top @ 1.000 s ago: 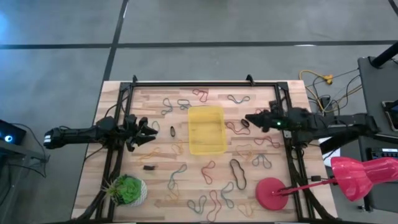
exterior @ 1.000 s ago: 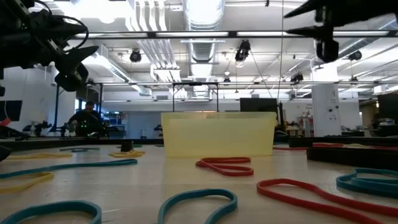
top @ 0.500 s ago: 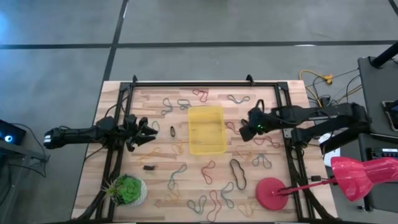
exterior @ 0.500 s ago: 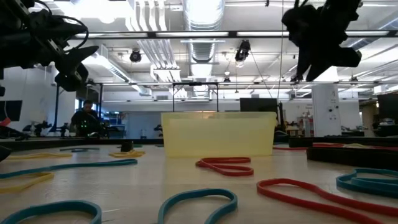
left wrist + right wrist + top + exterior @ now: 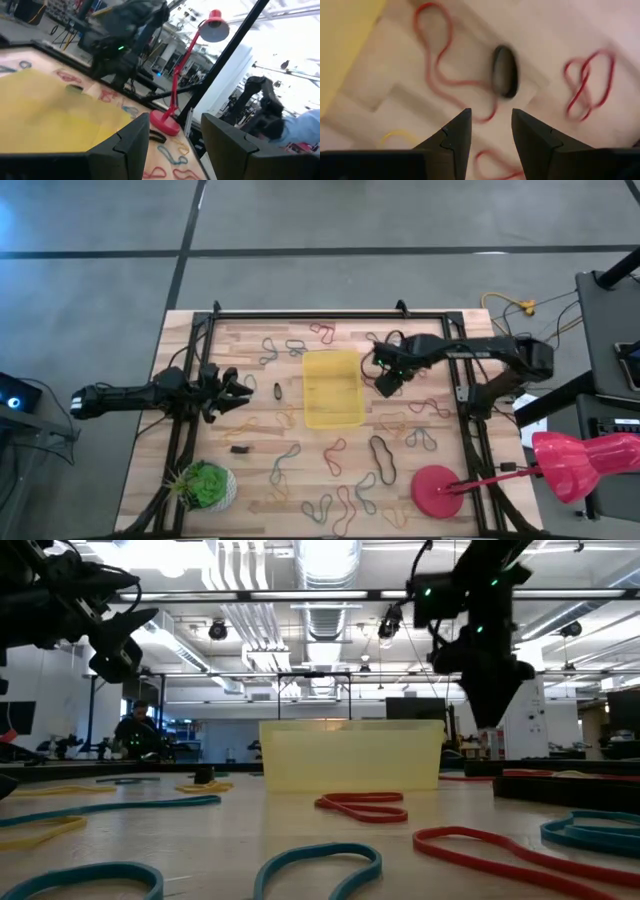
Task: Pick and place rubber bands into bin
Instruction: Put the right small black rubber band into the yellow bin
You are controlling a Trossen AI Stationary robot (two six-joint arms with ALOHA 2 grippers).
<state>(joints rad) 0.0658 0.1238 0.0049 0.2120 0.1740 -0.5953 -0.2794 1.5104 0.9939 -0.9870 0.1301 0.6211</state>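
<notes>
Black band [image 5: 504, 71] lies just ahead of the open, empty right gripper [image 5: 491, 131], beside the bin [image 5: 332, 388]; left arm far.

Robotics lab / industrial workspace. Exposed ceiling ducts [image 5: 325, 580] and pipework, strip lighting, open-plan floor behind. Wooden tabletop [image 5: 262, 480] in a black frame rig [image 5: 300, 314], concrete floor [image 5: 90, 270]. Person [image 5: 138, 732] seated at a workstation in the background, equipment racks around.
</notes>
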